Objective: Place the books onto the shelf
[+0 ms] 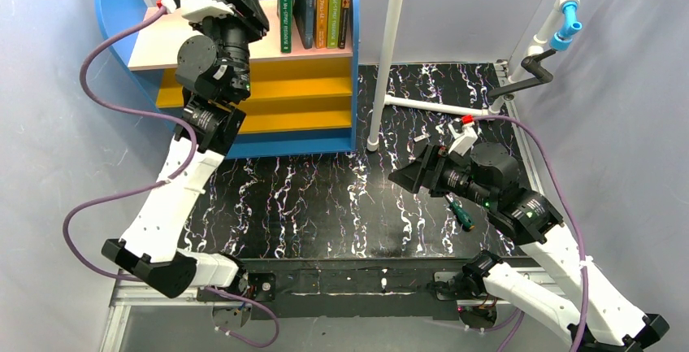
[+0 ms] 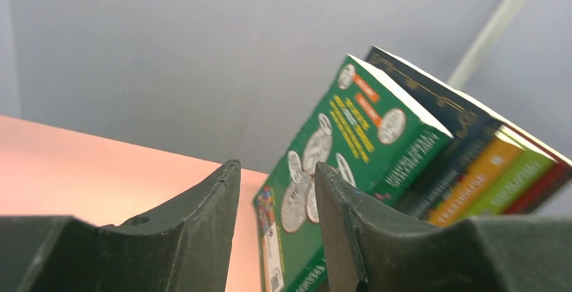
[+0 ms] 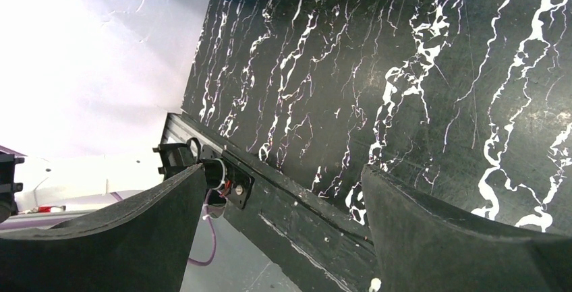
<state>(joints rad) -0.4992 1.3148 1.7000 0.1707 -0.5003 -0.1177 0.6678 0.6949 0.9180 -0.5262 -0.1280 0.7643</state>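
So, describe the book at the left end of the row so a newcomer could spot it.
Find the blue-sided bookcase at the table's far left, then its pale pink top board. Of the five books upright at that board's right end, it is the green book with yellow lettering, beside the dark blue book.

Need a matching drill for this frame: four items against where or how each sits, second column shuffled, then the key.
Column one
1. green book
2. dark blue book
3. green-handled screwdriver
4. right gripper

Column two
A. jaws wide apart over the black marbled table, empty
B. leftmost of the upright row on the pink top board
C. lying flat on the table, away from the books
D. second from the left in that row

Pairs: 1-B, 2-D, 3-C, 4-A
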